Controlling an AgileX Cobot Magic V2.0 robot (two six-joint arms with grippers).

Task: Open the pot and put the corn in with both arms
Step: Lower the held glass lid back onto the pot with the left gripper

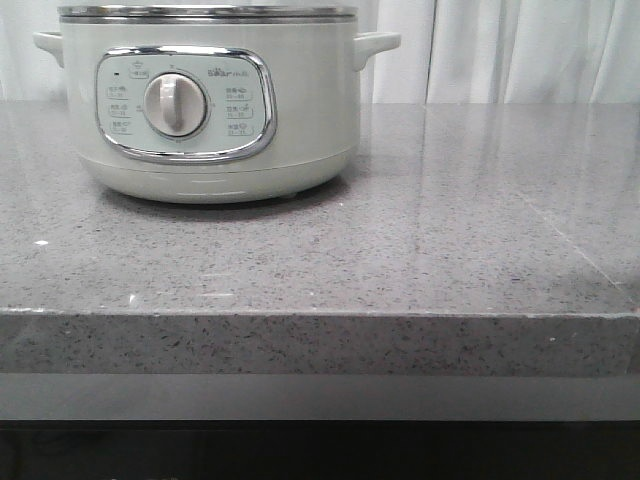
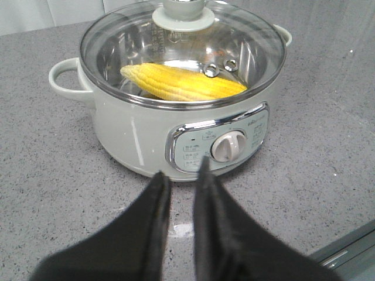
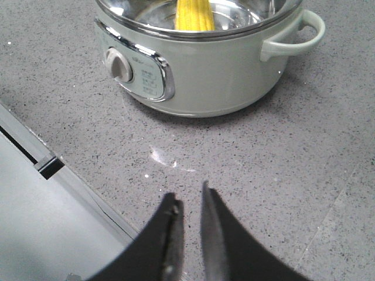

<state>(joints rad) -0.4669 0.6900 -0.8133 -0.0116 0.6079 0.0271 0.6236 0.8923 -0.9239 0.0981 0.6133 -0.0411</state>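
Observation:
The pale-green pot [image 1: 210,120] stands at the back left of the grey counter, its dial panel facing me. In the left wrist view the pot [image 2: 135,129] has its glass lid [image 2: 117,41] on. The yellow corn [image 2: 181,85] lies inside. It also shows in the right wrist view [image 3: 194,14], inside the pot [image 3: 217,76]. My left gripper [image 2: 182,168] hangs in front of the panel, apart from it. Its jaws are nearly together and empty. My right gripper [image 3: 188,191] is back from the pot, jaws nearly together, empty. Neither gripper shows in the front view.
The speckled grey counter [image 1: 450,240] stretches to the right of the pot. Its front edge [image 1: 320,315] is near me, and the edge also shows in the right wrist view [image 3: 53,167]. White curtains [image 1: 520,50] hang behind.

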